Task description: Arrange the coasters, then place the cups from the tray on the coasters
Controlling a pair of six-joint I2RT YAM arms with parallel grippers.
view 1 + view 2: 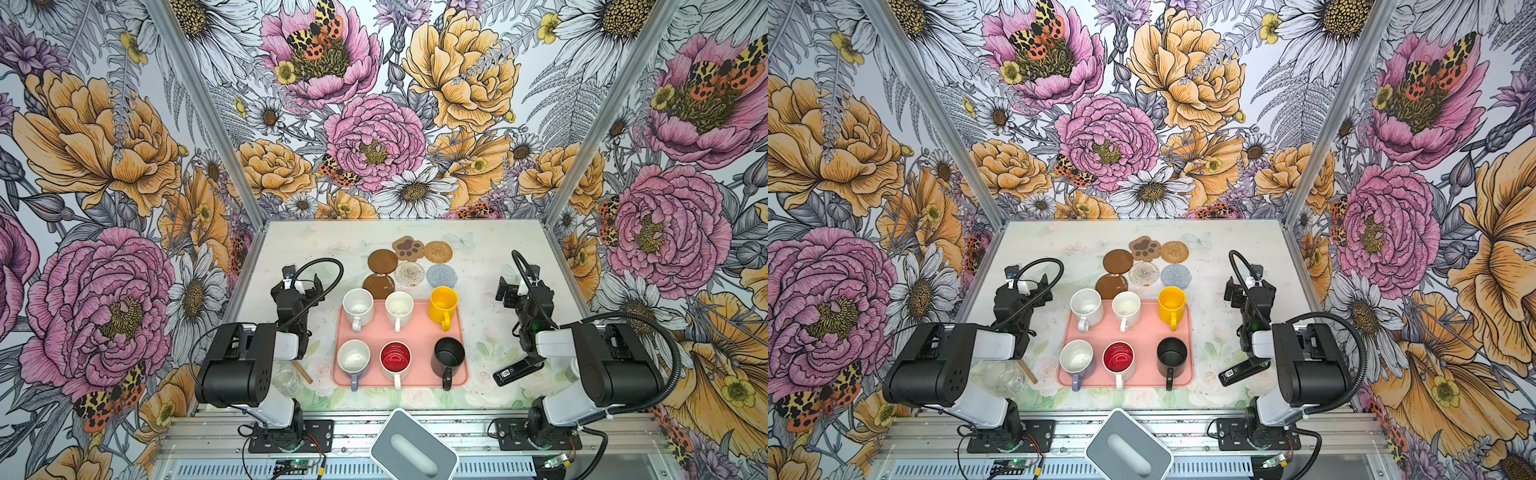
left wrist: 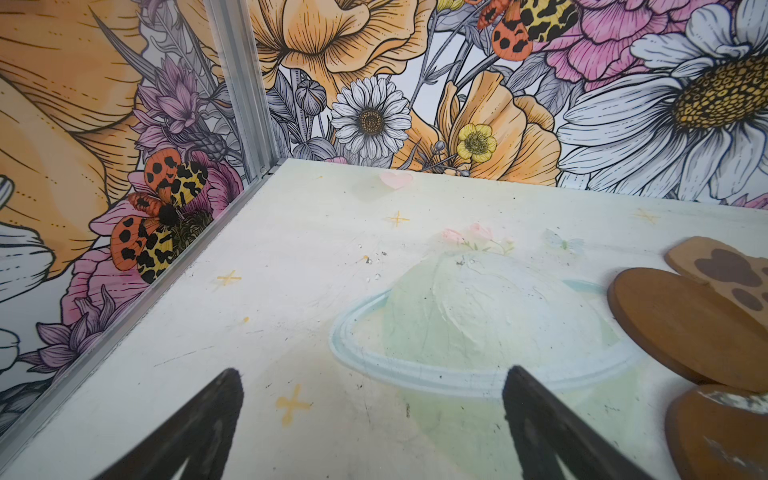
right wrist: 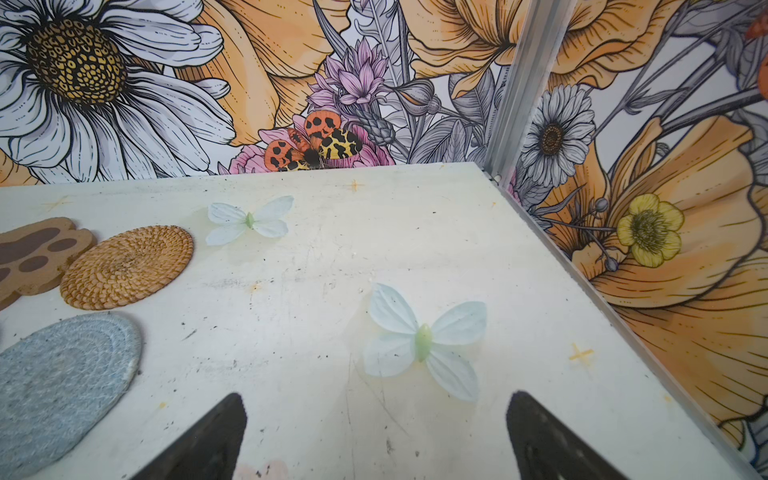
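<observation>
Six cups stand on the pink tray [image 1: 419, 332]: two white [image 1: 357, 305] [image 1: 399, 307] and a yellow [image 1: 443, 304] behind, lavender [image 1: 353, 359], red-inside [image 1: 395, 359] and black [image 1: 448, 355] in front. Behind the tray the coasters lie clustered: two brown discs [image 1: 382, 262] [image 1: 378, 286], the paw shape [image 1: 408, 248], rattan [image 1: 438, 252], whitish [image 1: 409, 274] and grey-blue [image 1: 441, 275] rounds. My left gripper [image 1: 307, 286] [image 2: 374, 370] is open and empty over bare table left of the discs [image 2: 681, 328]. My right gripper [image 1: 505, 291] [image 3: 377, 395] is open and empty, right of the grey-blue coaster [image 3: 58, 374].
A clear glass jar [image 1: 286, 376] and a wooden stick [image 1: 302, 372] sit under the left arm. A black labelled device [image 1: 517, 372] lies right of the tray. A grey rounded box [image 1: 413, 446] stands at the front edge. Metal frame rails [image 2: 137, 316] border the table.
</observation>
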